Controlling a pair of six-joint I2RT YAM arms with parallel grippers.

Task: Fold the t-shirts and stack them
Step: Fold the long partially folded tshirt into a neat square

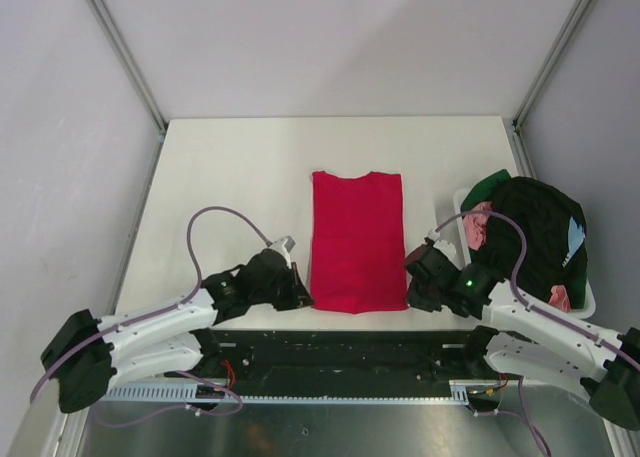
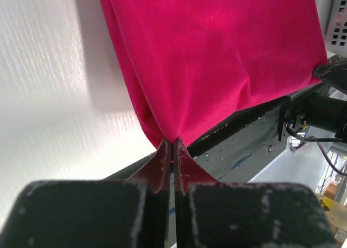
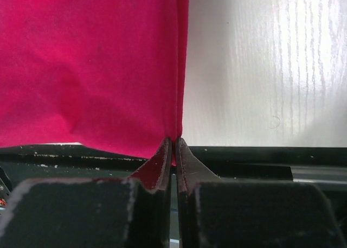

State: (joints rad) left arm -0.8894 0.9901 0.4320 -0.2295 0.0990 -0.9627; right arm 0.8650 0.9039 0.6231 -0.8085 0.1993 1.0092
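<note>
A red t-shirt lies in a long narrow folded strip in the middle of the white table, its near hem at the front edge. My left gripper is shut on the shirt's near left corner. My right gripper is shut on the near right corner. In both wrist views the red cloth fans out from the pinched corner over the table's front edge.
A white bin at the right holds a heap of dark green, pink and black clothes. The table has a black metal frame along its near edge. Grey walls and frame posts enclose the space.
</note>
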